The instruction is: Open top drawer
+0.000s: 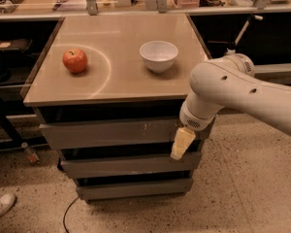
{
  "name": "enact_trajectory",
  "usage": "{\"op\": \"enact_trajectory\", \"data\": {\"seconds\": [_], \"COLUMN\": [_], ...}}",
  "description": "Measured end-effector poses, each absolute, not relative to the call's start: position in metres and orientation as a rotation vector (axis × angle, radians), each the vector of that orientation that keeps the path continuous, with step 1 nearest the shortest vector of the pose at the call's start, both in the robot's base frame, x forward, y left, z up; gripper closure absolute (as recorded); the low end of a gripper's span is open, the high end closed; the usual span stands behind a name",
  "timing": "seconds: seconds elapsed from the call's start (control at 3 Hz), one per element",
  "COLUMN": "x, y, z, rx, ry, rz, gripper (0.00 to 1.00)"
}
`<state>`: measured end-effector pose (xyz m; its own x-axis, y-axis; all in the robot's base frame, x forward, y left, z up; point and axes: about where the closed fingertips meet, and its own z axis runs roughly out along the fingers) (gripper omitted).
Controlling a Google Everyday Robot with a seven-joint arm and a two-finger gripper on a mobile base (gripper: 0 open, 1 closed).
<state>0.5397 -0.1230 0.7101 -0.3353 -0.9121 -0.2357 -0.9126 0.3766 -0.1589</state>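
Note:
The top drawer is the wide grey handleless front just under the cabinet's tan top, with small pale scratches right of centre. It sits about flush with the cabinet, and no inside shows. My gripper, cream-coloured and pointing down, hangs in front of the drawer's right end, with its tip at the gap above the second drawer. My white arm comes in from the right and hides the drawer's right edge.
A red apple and a white bowl stand on the cabinet top. Two narrower grey drawers lie below the top one. A shoe and a cable are on the floor at left. Dark shelving flanks the cabinet.

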Motion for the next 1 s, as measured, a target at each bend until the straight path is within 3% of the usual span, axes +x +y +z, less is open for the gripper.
{"op": "enact_trajectory", "data": {"seconds": [1.0], "x": [0.568], "y": [-0.113], "z": [0.683], "rx": [-1.587], "ry": [2.289], "rz": [-0.022], "gripper": [0.00]}}
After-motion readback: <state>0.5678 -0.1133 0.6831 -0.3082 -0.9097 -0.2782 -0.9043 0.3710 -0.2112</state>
